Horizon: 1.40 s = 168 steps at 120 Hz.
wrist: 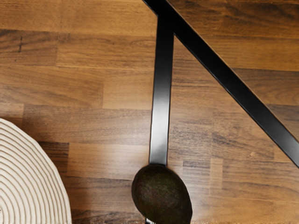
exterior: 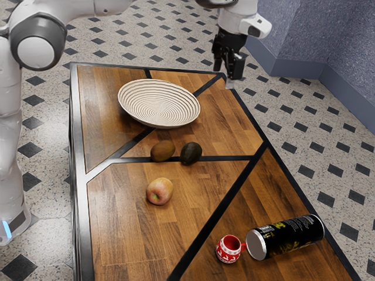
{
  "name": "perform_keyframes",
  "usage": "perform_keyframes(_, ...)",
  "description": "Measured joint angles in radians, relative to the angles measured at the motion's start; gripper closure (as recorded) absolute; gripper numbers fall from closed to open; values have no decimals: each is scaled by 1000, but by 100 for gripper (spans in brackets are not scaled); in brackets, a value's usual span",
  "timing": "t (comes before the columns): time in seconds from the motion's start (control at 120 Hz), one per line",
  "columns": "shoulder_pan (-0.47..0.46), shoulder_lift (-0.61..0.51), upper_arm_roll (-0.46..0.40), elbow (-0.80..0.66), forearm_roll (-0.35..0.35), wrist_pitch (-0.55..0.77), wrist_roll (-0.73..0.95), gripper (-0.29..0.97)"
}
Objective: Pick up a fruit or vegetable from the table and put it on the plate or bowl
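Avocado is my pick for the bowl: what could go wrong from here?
1. The avocado lies close beside the kiwi; closing on it may nudge the kiwi away.
2. It is rounded and could roll or slip from an off-centre grasp.
3. The bowl is shallow; released near its rim, the avocado might roll out.

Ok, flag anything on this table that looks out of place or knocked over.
The black canister lies tipped on its side by the red mug, near the table edge at the exterior view's right. The bowl, apple, kiwi and avocado look normal.
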Motion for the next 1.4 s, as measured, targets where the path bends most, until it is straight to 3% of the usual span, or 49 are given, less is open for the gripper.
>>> perform_keyframes(0.367,13,-12,13,0,-12,-41,22,0)
perform_keyframes(0.6,26,-23,-30,-31,-2,-127,231,0)
perform_keyframes(0.767,-37,-174,-40,-316,-18,-6,452,0)
perform_keyframes(0.908,13,-238,-71,-474,-55,127,604,0)
perform_keyframes(1.117,8,-249,-141,-546,-98,256,772,0)
perform_keyframes(1.4,6,-274,-187,-675,-148,313,920,0)
